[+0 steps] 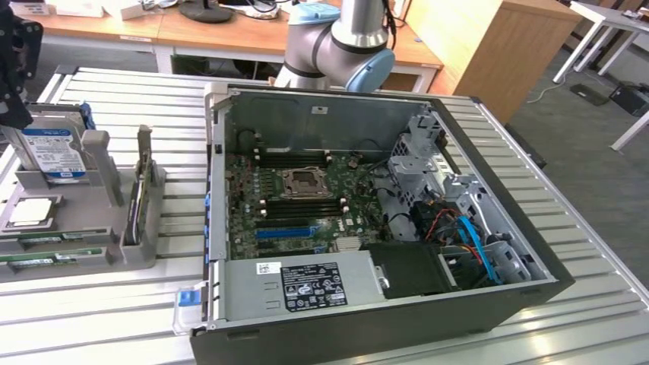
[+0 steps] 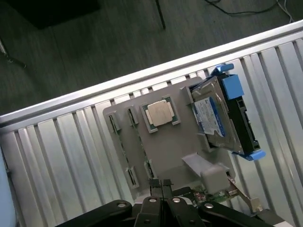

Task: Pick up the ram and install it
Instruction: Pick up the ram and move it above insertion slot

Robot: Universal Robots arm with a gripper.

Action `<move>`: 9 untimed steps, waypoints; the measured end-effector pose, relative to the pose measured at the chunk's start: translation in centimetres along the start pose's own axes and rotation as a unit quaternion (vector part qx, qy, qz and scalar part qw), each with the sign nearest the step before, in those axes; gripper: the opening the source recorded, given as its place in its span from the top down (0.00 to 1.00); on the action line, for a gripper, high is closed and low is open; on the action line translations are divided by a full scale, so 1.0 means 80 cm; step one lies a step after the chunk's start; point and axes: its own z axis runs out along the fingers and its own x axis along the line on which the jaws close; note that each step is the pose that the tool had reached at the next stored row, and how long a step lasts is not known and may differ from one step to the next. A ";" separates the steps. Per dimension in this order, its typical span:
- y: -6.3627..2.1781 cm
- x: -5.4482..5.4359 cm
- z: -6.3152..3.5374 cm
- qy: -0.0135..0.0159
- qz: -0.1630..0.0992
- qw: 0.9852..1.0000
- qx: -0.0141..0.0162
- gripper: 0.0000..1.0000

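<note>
One arm with one gripper, working over a slatted metal table (image 1: 121, 84).

Exterior view:
- Shows the gripper (image 1: 14, 114) as a dark shape at the exterior view's far left, hanging above the grey fixture tray (image 1: 96, 270).
- Places the ram (image 1: 45, 259), a thin green stick, on edge in a long slot along the near side of the tray, well below the gripper and not touched by it.
- Shows a second green strip (image 1: 41, 242) parallel to the ram and just beside it.
- Shows also, on the tray, a square processor (image 1: 30, 211) lying flat, a blue-labelled hard drive (image 1: 51, 152) standing upright behind it, and a card (image 1: 142, 190) standing on edge toward the exterior view's right.
- Sets an open computer case (image 1: 406, 319) to the exterior view's right of the tray, with the motherboard (image 1: 254, 198) exposed, a labelled power supply (image 1: 304, 285) along the near side, and the arm's base (image 1: 340, 46) behind the case.

Wrist view:
- Looks down on the same tray (image 2: 165, 151).
- Shows the fingers (image 2: 154, 187) pressed together, tips touching, with nothing clamped between them.
- Shows the processor (image 2: 161, 113) seated in its recess, with the hard drive (image 2: 218, 118) and its blue rails just beside it.
- Shows narrow slots (image 2: 122, 142) running along the tray.
- Leaves the ram in those slots too thin to make out.
</note>
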 end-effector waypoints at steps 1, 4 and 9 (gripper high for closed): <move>0.000 0.000 0.000 0.000 -0.010 1.000 0.000 0.89; 0.000 0.000 0.000 0.002 -0.036 0.999 -0.001 0.89; 0.000 0.000 0.001 0.004 -0.082 0.997 -0.002 0.89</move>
